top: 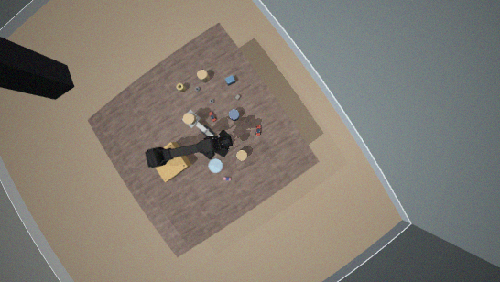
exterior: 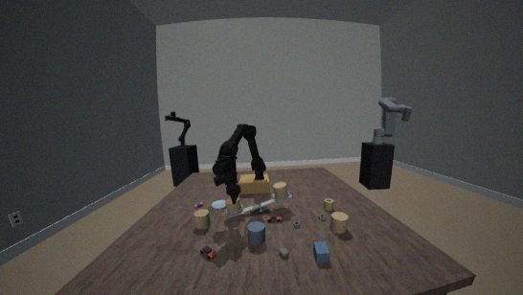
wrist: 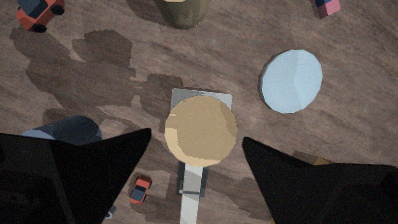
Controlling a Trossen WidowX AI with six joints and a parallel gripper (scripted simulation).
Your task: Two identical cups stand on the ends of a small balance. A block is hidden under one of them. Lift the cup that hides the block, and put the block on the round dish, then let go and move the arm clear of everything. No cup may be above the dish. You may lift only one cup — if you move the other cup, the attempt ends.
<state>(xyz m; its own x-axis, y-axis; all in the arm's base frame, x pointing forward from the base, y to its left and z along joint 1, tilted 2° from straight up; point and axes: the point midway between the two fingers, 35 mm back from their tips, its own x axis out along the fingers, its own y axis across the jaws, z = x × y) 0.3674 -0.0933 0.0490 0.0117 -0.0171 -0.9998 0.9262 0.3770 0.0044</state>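
The gripper (wrist: 196,145) is being held wide open above the near cup (wrist: 201,130), with nothing held between its fingers. In the wrist view, the two dark fingers are seen filling the lower left and lower right of the frame, and the tan top of the cup is framed in the gap between them, at the centre. The cup is being carried on a grey end pad of the balance (wrist: 191,187), whose pale beam is seen running down to the bottom edge. The dish (wrist: 291,80), a pale blue disc, is lying flat on the table (wrist: 240,40) at the right of centre, apart from the cup. The block is being shown in the exterior and top views.

In the exterior view, the arm (exterior: 237,148) is seen bent over at the centre of the frame, with the gripper (exterior: 233,195) pointing straight down just above the cup (exterior: 234,207). The second cup (exterior: 280,190) is standing on the other end of the balance, to the right. The beam is seen tilted, its left end lower. The dish (exterior: 218,204) is lying just left of the near cup.

In the top view, the second cup (top: 189,118) is seen left of centre and the dish (top: 215,166) below centre.
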